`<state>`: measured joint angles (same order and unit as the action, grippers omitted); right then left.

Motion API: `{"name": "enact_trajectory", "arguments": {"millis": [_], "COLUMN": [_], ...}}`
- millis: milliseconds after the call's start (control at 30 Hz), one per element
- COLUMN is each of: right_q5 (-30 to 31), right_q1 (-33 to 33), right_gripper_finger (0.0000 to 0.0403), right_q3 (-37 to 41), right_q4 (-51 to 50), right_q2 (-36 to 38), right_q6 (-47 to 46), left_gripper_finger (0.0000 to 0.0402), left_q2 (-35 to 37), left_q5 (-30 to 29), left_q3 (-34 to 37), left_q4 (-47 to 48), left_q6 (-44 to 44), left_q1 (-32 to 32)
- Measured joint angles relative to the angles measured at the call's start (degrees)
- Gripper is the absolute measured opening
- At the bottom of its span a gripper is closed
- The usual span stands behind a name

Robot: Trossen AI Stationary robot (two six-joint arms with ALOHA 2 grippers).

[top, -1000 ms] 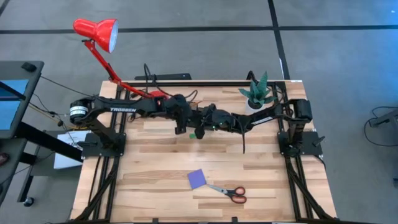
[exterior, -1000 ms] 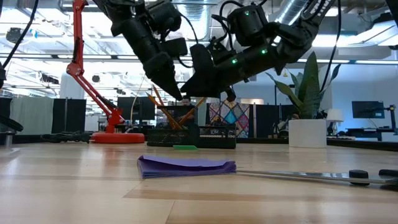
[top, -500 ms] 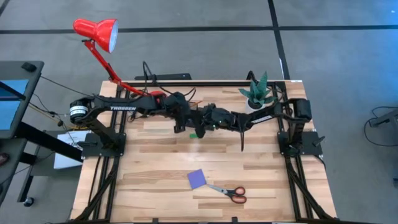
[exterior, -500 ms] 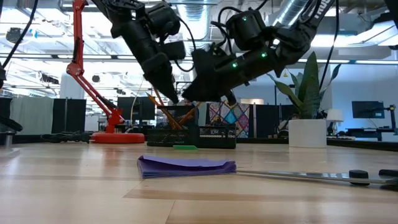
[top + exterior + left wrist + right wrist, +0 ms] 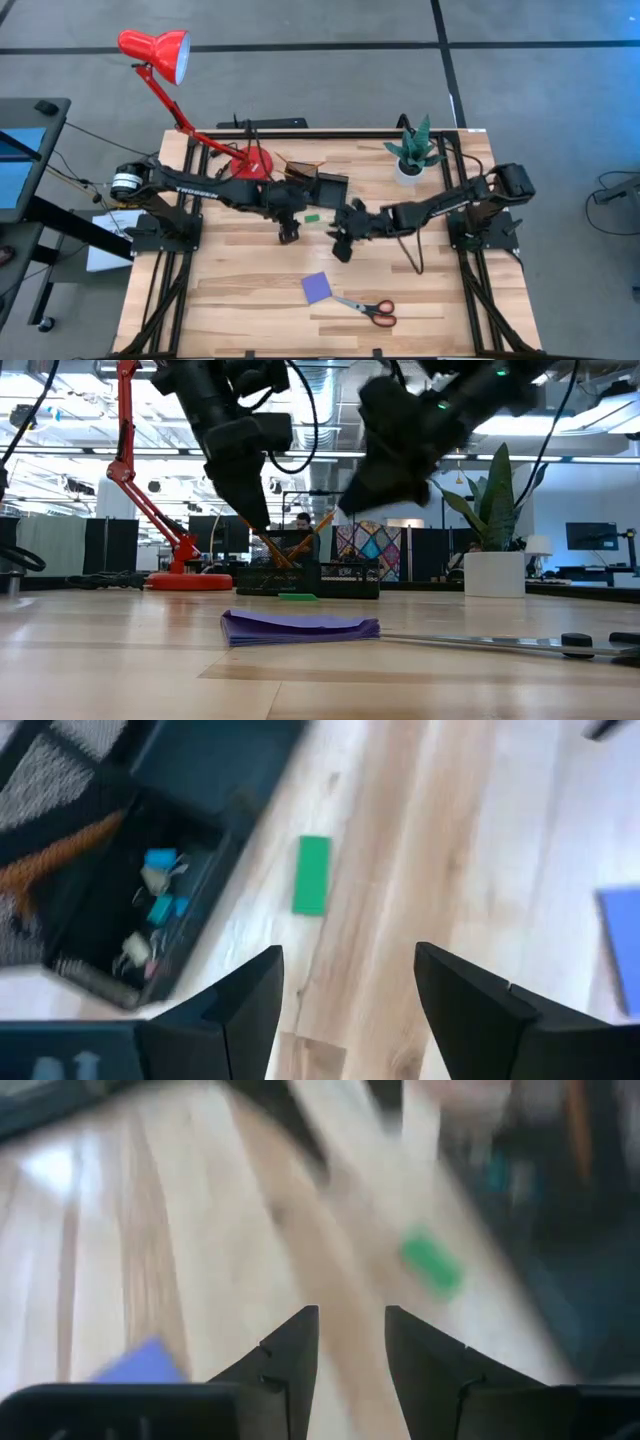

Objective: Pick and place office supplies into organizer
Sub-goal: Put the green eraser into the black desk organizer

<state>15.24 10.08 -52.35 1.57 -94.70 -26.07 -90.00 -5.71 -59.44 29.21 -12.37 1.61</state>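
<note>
The organizer (image 5: pixel 318 184) sits near the counter's far edge, just beside the red lamp base (image 5: pixel 252 161), with orange pencils (image 5: pixel 262 540) standing in its taller section.

The left end effector (image 5: pixel 289 233) hangs over the middle of the counter with its fingers spread and nothing between them; its wrist view looks down on the green eraser (image 5: pixel 311 874), which lies flat on the wood just outside the organizer's wall. The right end effector (image 5: pixel 342 247) hovers close by, toward the counter's near side. Its fingers stand parted by a narrow gap and are also empty, with the eraser ahead of them in its own wrist view.

Farther out, the purple notepad (image 5: pixel 317 288) and the red-handled scissors (image 5: pixel 372 310) lie near the counter's near edge, touching or almost touching, well apart from the organizer. The potted plant (image 5: pixel 414 150) stands at the far right corner.

The main risk, as I judge it, is crowding: both end effectors hang near the same small eraser and could collide if they descend together. The eraser is thin and flat, so fingers closing too high would slide over it or nudge it against the organizer wall. The scissors' blades by the notepad could drag when the pad is lifted.
</note>
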Motion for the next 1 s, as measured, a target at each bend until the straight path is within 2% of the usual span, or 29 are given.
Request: {"name": "enact_trajectory", "arguments": {"millis": [133,233,300,433,600,767,900,1000], "right_q5": [3.9,9.53,10.34,10.38,10.64,13.4,13.3,13.31], "right_q1": [3.13,4.81,5.19,5.15,4.4,4.4,4.42,4.35], "right_gripper_finger": [0.0113,0.0113,0.0113,0.0113,0.0113,0.0113,0.0113,0.0113], "right_q3": [0.02,0.16,0.08,0.08,0.03,0.02,0.04,0.02], "right_q4": [-5.88,-6.24,-6.0,-6.2,-5.81,-5.38,-5.48,-5.39], "right_q2": [-2.47,-4.08,-4.01,-2.68,0.87,3.25,3.37,2.44], "right_q6": [-10.05,-12.26,-12.77,-9.58,-7.84,-4.06,-3.89,-3.89], "left_gripper_finger": [0.0217,0.0217,0.0217,0.0217,0.0217,0.0217,0.0217,0.0217], "left_q2": [-0.08,-0.08,-0.08,0.46,4.41,4.39,3.48,3.52], "left_q5": [-6.75,-8.05,-7.08,-3.79,-4.14,-8.75,-9.39,-9.86], "left_q3": [0.26,3.91,8.13,17.66,23.58,32.15,38.53,39.6], "left_q4": [1.39,-1.2,-4.48,-16.17,-33.48,-54.89,-67.17,-69.37], "left_q6": [-7.14,-8.86,-10.51,-15.22,-8.35,-1.68,-4.51,-9.58], "left_q1": [-2.53,-2.81,-2.77,-3.87,-5.42,-5.15,-4.72,-4.77]}}
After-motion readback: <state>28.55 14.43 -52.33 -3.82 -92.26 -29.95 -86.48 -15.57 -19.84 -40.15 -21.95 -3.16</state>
